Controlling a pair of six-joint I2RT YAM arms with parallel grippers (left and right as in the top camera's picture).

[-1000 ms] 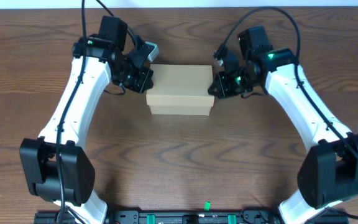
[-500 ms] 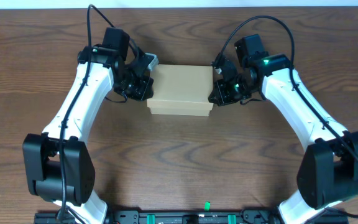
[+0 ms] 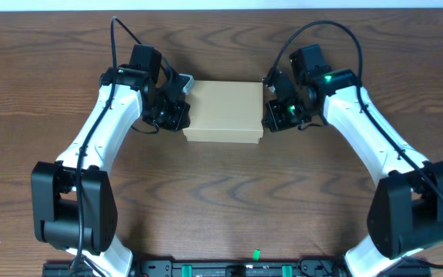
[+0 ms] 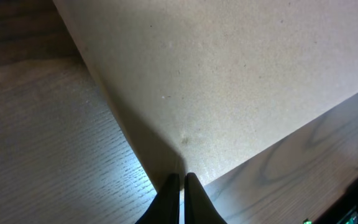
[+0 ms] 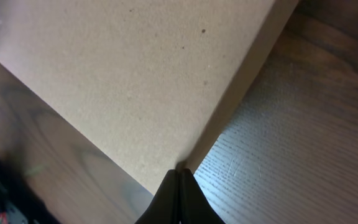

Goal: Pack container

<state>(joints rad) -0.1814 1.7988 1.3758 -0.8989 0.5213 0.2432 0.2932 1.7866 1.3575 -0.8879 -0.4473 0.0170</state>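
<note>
Now touches opposite ends of plain tan rectangular cardboard box (image 3: 223, 111) with closed left gripper (image 4: 180, 177) and closed right gripper (image 5: 179, 171).

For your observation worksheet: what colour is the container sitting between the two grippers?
The container is plain tan cardboard with no pattern, best seen in the overhead view.

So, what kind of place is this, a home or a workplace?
Most likely a robotics lab or test bench, not a home. A wooden table carries a plain cardboard box, and a white left arm and right arm, both cabled, are mounted at its near edge.
</note>
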